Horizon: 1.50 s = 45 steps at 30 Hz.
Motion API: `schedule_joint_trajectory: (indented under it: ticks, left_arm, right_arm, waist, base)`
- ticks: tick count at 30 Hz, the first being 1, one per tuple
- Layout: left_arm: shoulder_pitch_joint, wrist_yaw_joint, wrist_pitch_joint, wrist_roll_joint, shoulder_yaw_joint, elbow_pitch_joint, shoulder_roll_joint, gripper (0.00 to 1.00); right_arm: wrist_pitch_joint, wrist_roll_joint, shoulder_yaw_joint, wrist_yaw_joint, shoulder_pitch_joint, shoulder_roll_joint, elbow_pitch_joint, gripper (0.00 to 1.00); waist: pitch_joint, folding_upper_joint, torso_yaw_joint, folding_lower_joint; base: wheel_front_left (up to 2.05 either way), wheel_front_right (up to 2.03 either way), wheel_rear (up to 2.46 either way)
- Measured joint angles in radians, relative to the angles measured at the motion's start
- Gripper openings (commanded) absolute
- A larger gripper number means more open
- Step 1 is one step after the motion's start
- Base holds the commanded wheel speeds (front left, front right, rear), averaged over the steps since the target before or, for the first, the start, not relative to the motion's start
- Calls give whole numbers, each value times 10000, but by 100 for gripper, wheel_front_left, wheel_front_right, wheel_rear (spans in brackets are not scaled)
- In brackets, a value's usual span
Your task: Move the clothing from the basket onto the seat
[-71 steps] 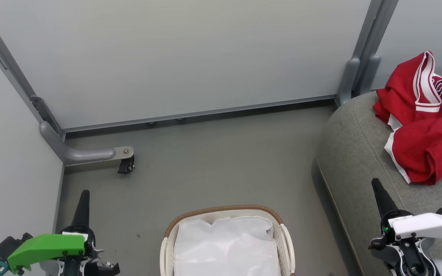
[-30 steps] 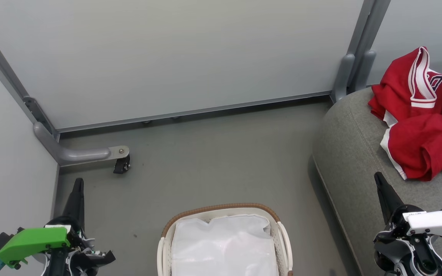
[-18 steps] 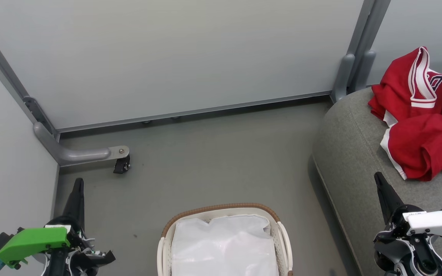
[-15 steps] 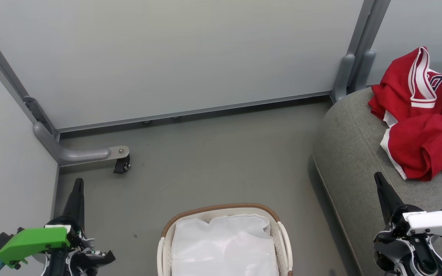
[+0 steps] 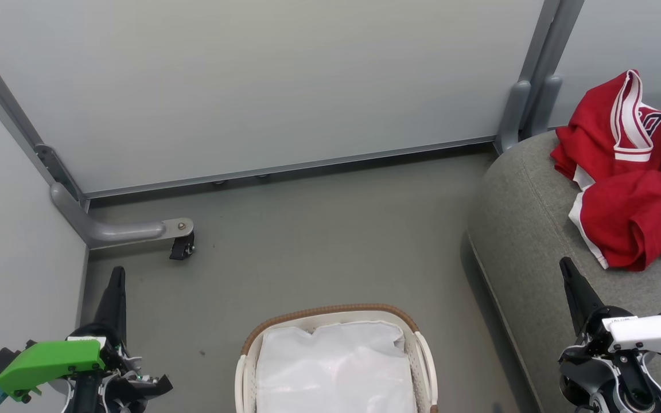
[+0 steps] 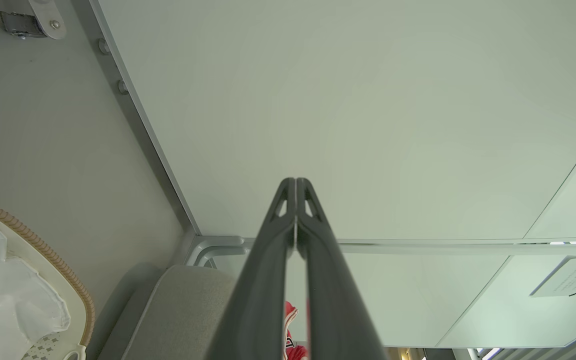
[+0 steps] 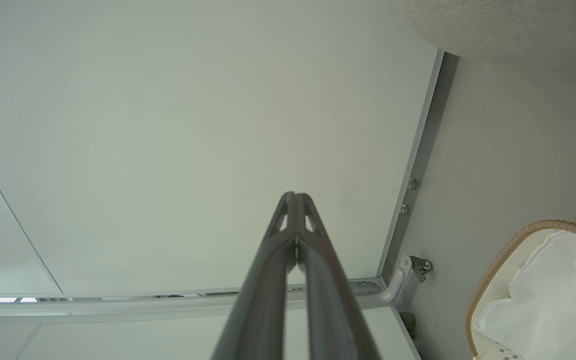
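The red clothing (image 5: 634, 172) with white striped trim lies crumpled on the grey seat (image 5: 520, 229) at the right. A strip of that clothing (image 6: 290, 320) peeks between my left fingers in the left wrist view. The cream basket (image 5: 330, 314) with its brown woven rim stands at bottom centre, holding just its white cloth liner (image 5: 336, 367). My left gripper (image 5: 117, 272) is shut and empty at lower left, well left of the basket. My right gripper (image 5: 564, 264) is shut and empty over the seat's front edge, below the clothing. Both wrist views show the jaws pressed together, at left gripper (image 6: 295, 181) and right gripper (image 7: 294, 195).
Pale partition panels (image 5: 261, 80) wall in the grey floor (image 5: 319, 246) at the back and left. A grey metal foot with a small black caster (image 5: 181, 246) juts onto the floor at left. A grey post (image 5: 523, 109) stands in the corner beside the seat.
Since the earliest frame the camera has shifted slightly, moving the whole picture left and up. Over the last second nothing has moved.
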Motion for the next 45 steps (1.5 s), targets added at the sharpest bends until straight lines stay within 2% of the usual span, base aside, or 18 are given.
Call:
schedule_joint_trajectory:
  ticks: [45]
  left_arm:
    - [0,0,-2,0,0,-2,0,0]
  right_arm:
    - [0,0,0,0,-1,0,-2,0]
  waist:
    - [0,0,0,0]
  base:
    - [0,0,0]
